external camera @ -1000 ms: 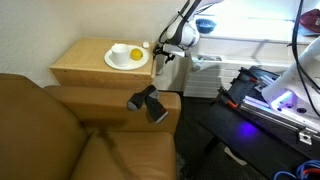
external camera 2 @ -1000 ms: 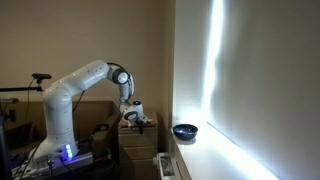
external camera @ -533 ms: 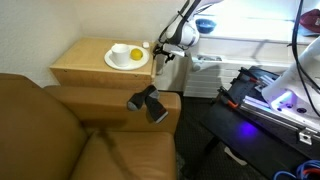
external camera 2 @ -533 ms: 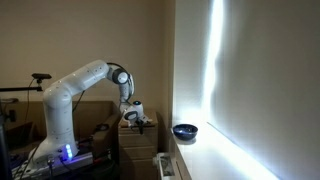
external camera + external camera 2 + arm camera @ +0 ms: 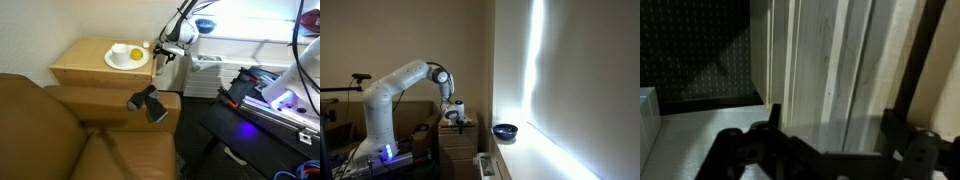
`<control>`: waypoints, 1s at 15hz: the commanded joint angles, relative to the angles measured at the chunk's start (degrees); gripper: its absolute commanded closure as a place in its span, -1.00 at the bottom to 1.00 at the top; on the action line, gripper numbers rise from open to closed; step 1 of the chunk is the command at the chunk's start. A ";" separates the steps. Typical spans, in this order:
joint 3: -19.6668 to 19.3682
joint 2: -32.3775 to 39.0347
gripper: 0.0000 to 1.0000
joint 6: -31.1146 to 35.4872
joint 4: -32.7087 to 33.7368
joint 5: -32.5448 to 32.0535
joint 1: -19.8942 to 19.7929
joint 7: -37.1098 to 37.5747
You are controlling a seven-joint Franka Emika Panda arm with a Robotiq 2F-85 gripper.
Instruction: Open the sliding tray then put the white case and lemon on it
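The lemon (image 5: 135,54) lies on a round white plate (image 5: 121,61) on top of the light wooden side table (image 5: 85,62). The white case (image 5: 145,46) sits on the table top just beyond the plate. My gripper (image 5: 160,57) is at the table's side, by the corner nearest the case; it also shows in an exterior view (image 5: 456,119). In the wrist view my gripper (image 5: 835,130) is open, and pale wooden boards (image 5: 825,60) of the table's side fill the space beyond its fingers (image 5: 774,118). No sliding tray shows pulled out.
A brown sofa (image 5: 60,130) stands against the table, with a black object (image 5: 148,102) on its arm. A white unit (image 5: 205,70) stands to the right of the gripper. A blue bowl (image 5: 504,131) sits on a ledge. A dark dotted carpet (image 5: 695,50) lies beside the boards.
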 commanded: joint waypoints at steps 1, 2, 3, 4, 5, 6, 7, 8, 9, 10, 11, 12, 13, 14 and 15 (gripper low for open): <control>-5.34 0.07 -1.00 -3.00 -4.34 3.59 3.07 0.77; -6.58 -1.45 -1.00 -2.68 -6.06 4.61 4.02 1.16; -8.18 -2.93 -1.00 -1.73 -7.93 5.63 5.36 1.77; -9.41 -4.16 -1.00 -0.67 -10.11 6.57 6.43 2.24; -10.83 -5.51 -1.00 0.87 -12.85 7.48 7.56 2.76; -12.44 -6.89 -1.00 1.67 -15.13 8.23 9.03 3.51; -14.14 -8.15 -1.00 2.39 -17.53 8.91 10.55 4.25; -15.78 -9.34 -1.00 2.86 -20.10 9.42 11.96 4.92; -17.16 -10.56 -1.00 3.11 -22.65 9.80 12.97 5.43; -18.43 -11.24 -1.00 3.43 -24.75 10.06 13.84 5.89; -19.13 -12.05 -1.00 3.42 -26.82 10.12 13.91 5.94; -20.15 -12.55 -1.00 3.74 -28.72 10.23 14.27 6.28; -20.86 -13.04 -1.00 4.05 -30.39 10.18 14.09 6.37; -21.44 -13.41 -1.00 4.50 -31.97 10.12 13.86 6.39; -22.00 -13.61 -1.00 5.09 -33.39 10.05 13.52 6.35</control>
